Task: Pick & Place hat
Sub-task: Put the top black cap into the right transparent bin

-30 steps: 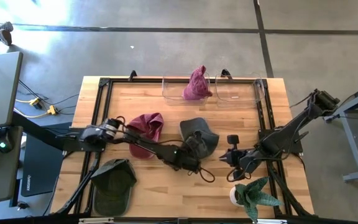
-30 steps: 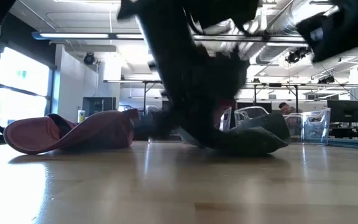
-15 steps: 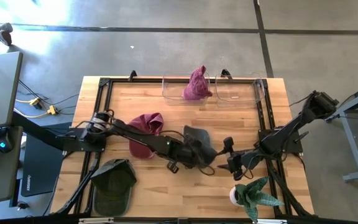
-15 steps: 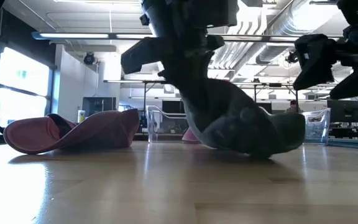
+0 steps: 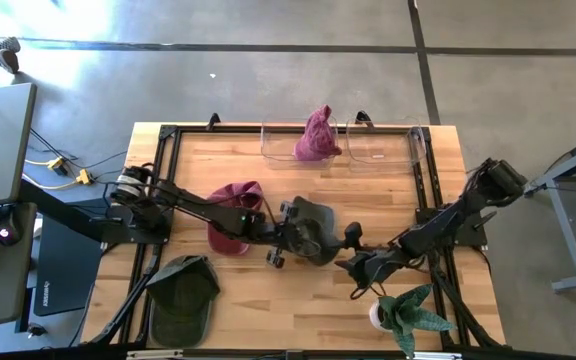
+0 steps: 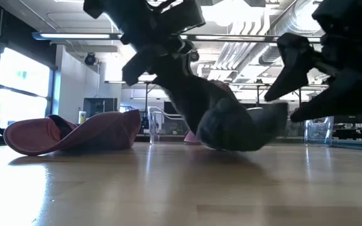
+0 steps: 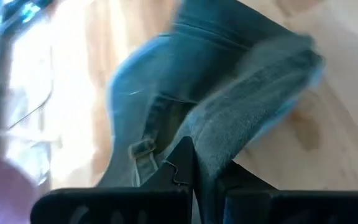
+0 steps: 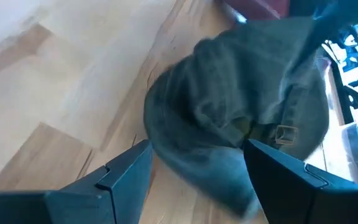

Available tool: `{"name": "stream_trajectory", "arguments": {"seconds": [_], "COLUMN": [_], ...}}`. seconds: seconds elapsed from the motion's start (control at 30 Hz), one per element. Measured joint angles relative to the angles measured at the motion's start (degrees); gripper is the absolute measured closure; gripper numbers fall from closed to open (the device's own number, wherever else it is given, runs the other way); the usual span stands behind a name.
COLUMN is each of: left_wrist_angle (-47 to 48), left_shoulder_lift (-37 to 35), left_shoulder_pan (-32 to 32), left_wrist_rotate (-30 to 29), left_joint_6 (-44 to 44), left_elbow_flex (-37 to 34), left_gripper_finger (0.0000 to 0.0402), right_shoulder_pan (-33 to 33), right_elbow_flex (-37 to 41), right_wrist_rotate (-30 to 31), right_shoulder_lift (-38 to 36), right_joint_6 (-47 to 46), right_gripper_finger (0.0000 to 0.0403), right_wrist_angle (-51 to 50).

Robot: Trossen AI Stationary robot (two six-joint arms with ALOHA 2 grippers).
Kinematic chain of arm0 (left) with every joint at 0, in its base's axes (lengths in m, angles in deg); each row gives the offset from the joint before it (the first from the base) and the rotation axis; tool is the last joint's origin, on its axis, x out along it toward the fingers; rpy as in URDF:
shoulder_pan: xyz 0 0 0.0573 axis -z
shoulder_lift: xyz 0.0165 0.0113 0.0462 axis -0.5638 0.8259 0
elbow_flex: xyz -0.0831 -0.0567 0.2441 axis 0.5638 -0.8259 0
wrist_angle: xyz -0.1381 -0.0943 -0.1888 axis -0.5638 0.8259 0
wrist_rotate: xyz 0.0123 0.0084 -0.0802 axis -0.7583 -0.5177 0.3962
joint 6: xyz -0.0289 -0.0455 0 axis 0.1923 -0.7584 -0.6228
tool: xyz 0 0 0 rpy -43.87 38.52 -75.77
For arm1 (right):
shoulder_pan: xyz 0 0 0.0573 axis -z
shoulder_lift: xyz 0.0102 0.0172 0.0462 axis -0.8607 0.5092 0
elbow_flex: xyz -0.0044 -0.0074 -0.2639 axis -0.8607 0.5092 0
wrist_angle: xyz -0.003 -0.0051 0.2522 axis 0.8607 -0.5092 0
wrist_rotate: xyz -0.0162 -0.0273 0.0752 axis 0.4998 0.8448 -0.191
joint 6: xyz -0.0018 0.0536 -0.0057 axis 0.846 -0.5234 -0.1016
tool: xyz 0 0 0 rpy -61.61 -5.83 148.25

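While your left gripper pinches the soft grey denim cap with its jaws clamped together on a fold of the fabric, the cap sits crumpled near the middle of the wooden table, its lower edge resting on the planks in the low view. In the left wrist view you can see the dark fingers closed on the cloth beside the cap's back strap and its small metal buckle.

Your right gripper waits just beside the cap on the side away from the left arm, its two flat, wedge-shaped fingers spread wide apart and holding nothing; the cap fills the gap ahead of them without touching.

On the other side of the grey cap, a short gap away, lies a maroon cap, brim flat on the wood. A dark green cap lies beyond it, near the table corner. Well apart from the grey cap, at the far edge, stand two clear plastic bins, one holding a bunched pink hat. A spiky potted plant stands beside the right gripper.
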Motion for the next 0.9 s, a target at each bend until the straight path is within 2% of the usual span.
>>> {"name": "stream_trajectory", "arguments": {"seconds": [0.13,0.3,0.43,0.53,0.63,0.73,0.8,0.83,0.9], "left_wrist_angle": [-1.05,-2.6,-4.16,-4.2,-4.25,-3.32,-1.67,-0.94,-0.44], "left_shoulder_lift": [-0.79,-0.81,-0.81,-0.81,-0.81,-0.81,-1.02,-1.17,-1.25], "left_shoulder_pan": [-0.07,-0.04,-0.03,0.83,2.23,3.73,4.68,5.07,5.66], "left_wrist_rotate": [-3.48,-7.7,-7.47,-7.66,-7.85,-7.91,-6.33,-5.14,-1.99], "left_joint_6": [-2.06,-3.69,-4.73,-4.68,-4.01,-1.66,0.71,1.83,3.52], "left_elbow_flex": [0.0,0.0,0.02,0.0,0.02,0.01,0.02,0.02,0.09], "left_gripper_finger": [0.0401,0.0401,0.0401,0.0401,0.0401,0.0401,0.0401,0.0401,0.0401], "right_shoulder_pan": [0.81,0.92,1.05,1.66,2.1,2.06,2.79,3.43,5.54], "right_elbow_flex": [-1.96,-4.96,-6.89,-7.38,-7.5,-7.54,-7.51,-7.5,-7.54], "right_wrist_rotate": [2.08,7.88,16.72,18.17,13.13,4.44,-5.1,-10.83,-23.74], "right_shoulder_lift": [5.53,12.15,15.73,16.3,15.58,13.07,10.34,8.77,5.72], "right_joint_6": [1.21,5.08,5.09,3.85,2.39,2.34,2.06,1.18,-2.37], "right_gripper_finger": [0.0151,0.0151,0.0153,0.0174,0.0232,0.0324,0.0379,0.0387,0.0374], "right_wrist_angle": [1.48,3.38,7.21,8.5,7.95,5.18,2.33,1.31,-0.28]}}
